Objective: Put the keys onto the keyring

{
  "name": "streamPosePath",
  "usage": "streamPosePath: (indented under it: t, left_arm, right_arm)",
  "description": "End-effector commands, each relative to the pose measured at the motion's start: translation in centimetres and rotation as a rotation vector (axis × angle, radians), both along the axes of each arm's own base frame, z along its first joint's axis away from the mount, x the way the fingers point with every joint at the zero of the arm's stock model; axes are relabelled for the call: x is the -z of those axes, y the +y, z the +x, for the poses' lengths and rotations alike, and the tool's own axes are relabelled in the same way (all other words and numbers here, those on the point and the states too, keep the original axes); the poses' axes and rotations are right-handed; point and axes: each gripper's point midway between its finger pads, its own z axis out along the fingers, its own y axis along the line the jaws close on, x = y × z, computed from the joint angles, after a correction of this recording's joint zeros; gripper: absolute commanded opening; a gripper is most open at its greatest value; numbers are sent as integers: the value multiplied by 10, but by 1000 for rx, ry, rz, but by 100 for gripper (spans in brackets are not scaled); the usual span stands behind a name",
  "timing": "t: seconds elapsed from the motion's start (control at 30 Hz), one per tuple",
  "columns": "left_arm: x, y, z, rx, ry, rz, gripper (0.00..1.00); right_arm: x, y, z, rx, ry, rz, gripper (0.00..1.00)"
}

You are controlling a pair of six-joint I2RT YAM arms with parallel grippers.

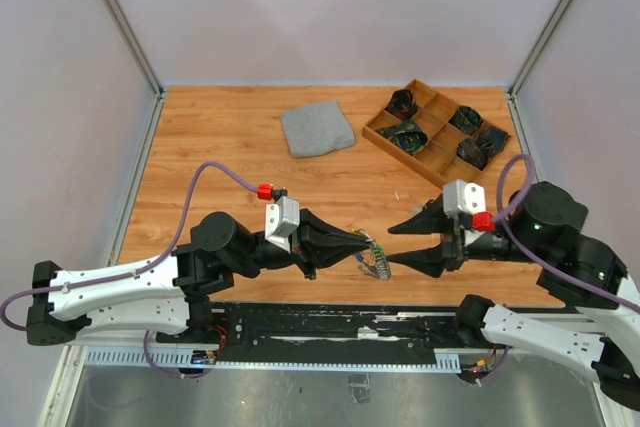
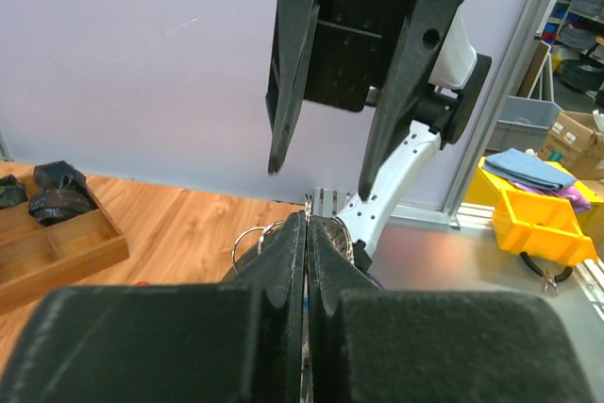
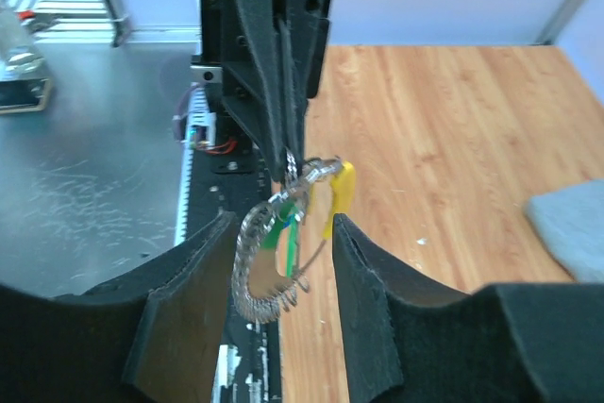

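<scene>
Your left arm [image 1: 110, 292], white links with black joints, reaches from the near left corner along the near edge toward the middle of the worktop. Your left gripper [image 1: 364, 244], two black tapered fingers, is pressed closed, and its tips pinch the thin silvery jagged keyring [image 1: 378, 263]. Your right arm [image 1: 560, 247] bends back at the near right corner and points left, facing the other arm. Your right gripper [image 1: 391, 247] is partly open, one finger toward the far edge and one toward the near edge. Its tips are just short of the left gripper's tips and do not touch them.
</scene>
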Motion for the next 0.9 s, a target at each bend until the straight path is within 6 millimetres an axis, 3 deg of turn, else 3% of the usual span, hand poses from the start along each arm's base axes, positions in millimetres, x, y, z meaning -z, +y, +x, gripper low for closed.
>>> streamPosePath:
  t: [0.0,0.17,0.3,0.57,0.87]
  left_arm:
    - [-23,6,1,-10,-20,-71,1]
    - [-23,4,1,-8,-16,-67,0]
    - [-23,4,4,-20,-12,-68,1]
    - [-24,5,14,-75,3,-68,0]
    - [-23,0,16,-78,1,-57,1]
  right_arm:
    - [-5,-31,26,215,-95,-18,46]
    - [25,-41,42,301,-82,-153,49]
    - [40,-33,44,280,-44,-209,54]
    - [30,-17,28,185,8,-123,64]
    - [29,0,34,201,78,-48,68]
